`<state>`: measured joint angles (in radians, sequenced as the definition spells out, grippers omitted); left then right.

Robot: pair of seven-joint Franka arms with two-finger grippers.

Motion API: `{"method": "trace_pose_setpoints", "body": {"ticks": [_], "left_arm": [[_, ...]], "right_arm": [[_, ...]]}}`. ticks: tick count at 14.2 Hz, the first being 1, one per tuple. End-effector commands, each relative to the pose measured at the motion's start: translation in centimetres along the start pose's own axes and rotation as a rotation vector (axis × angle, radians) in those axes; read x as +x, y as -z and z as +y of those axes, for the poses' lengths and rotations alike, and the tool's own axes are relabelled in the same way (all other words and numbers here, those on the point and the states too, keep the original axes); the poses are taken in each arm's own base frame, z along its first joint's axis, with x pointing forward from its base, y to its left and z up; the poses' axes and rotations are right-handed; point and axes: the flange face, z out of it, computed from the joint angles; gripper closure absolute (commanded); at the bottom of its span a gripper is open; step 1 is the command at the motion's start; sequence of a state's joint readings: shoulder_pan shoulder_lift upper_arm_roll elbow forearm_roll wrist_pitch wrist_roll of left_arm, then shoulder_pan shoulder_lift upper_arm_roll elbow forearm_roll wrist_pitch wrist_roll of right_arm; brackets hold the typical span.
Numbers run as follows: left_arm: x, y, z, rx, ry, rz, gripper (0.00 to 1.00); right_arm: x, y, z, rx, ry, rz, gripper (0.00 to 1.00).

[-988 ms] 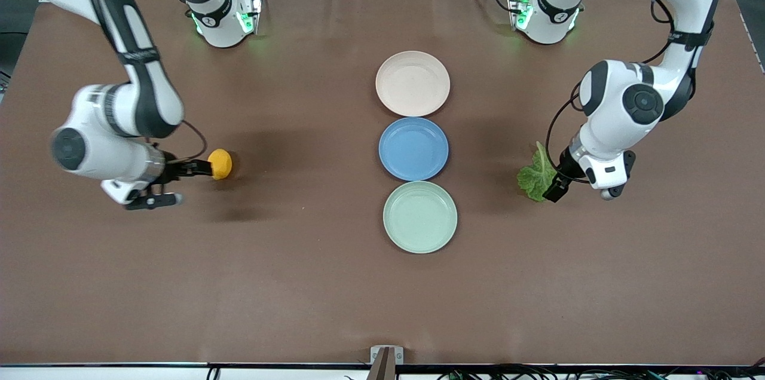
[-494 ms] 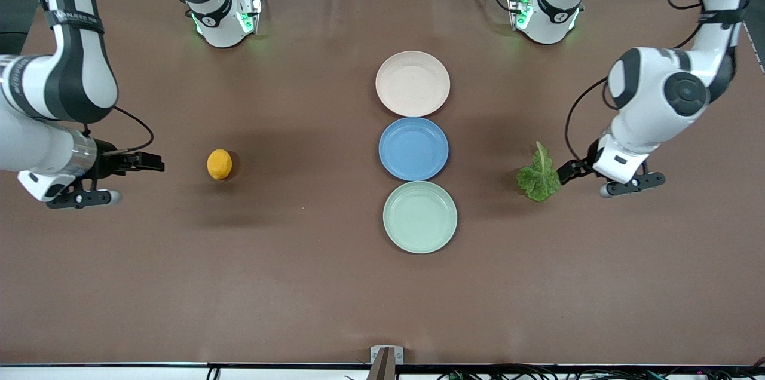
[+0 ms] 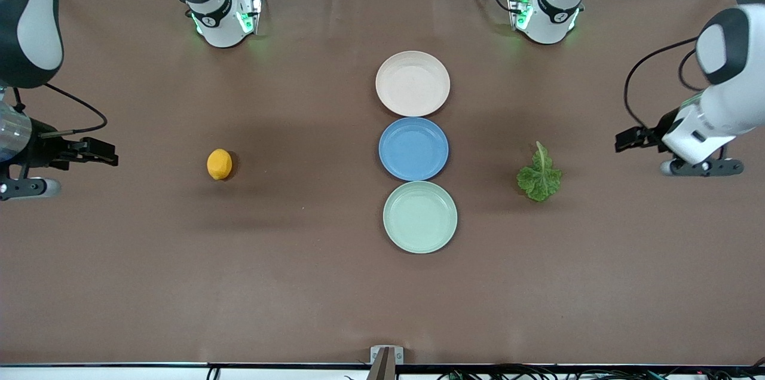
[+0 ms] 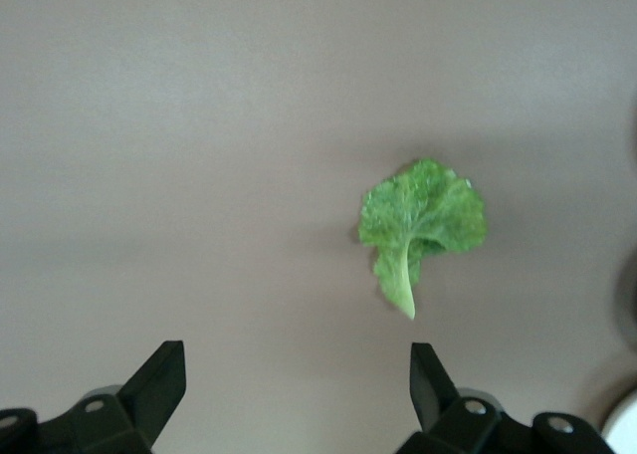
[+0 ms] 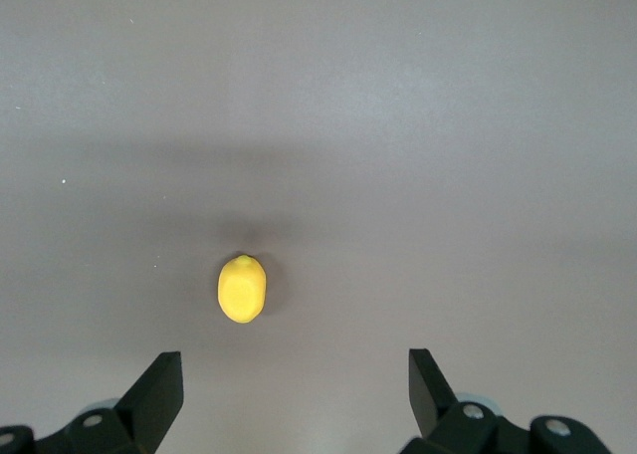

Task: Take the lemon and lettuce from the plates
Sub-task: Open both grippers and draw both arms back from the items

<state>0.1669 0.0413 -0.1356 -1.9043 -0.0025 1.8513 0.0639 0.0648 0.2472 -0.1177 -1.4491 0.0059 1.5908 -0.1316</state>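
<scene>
Across the brown table (image 3: 299, 284), three plates sit in a row down the middle, running from the robots' edge toward the front camera: the cream plate (image 3: 412, 83) nearest the bases, the blue plate (image 3: 413, 148) touching or almost touching it, and the mint green plate (image 3: 420, 217) closest to the camera. All three are bare.

Toward the left arm's end of the table, the lettuce (image 3: 539, 174) lies flat on the tabletop, level with the gap between the blue and mint plates and well apart from both. The left gripper (image 3: 624, 141) hangs over the table close to that end's edge, clear of the leaf; in the left wrist view its two fingers are spread wide with nothing between them, and the lettuce (image 4: 422, 225) lies out ahead of them on the bare surface.

Toward the right arm's end, the lemon (image 3: 219, 164) rests on the tabletop, about level with the blue plate and far from it. The right gripper (image 3: 98, 152) is over the table near that end's edge — released, fingers parted, holding nothing — and the right wrist view shows the lemon (image 5: 242, 289) ahead of the fingertips, not touching them.
</scene>
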Motion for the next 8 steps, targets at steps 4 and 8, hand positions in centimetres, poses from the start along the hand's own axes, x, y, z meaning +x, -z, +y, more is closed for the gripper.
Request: {"method": "trace_pose_setpoints", "body": {"ticks": [4, 8], "left_arm": [[-1.7, 9.9, -0.2, 0.005, -0.032, 0.000, 0.00], [-2.0, 11.9, 0.6, 0.000, -0.045, 0.006, 0.00]], "right_arm": [[-1.8, 0.5, -0.8, 0.009, -0.007, -0.071, 0.00], [-4.7, 2.7, -0.9, 0.014, -0.030, -0.043, 0.00]]}}
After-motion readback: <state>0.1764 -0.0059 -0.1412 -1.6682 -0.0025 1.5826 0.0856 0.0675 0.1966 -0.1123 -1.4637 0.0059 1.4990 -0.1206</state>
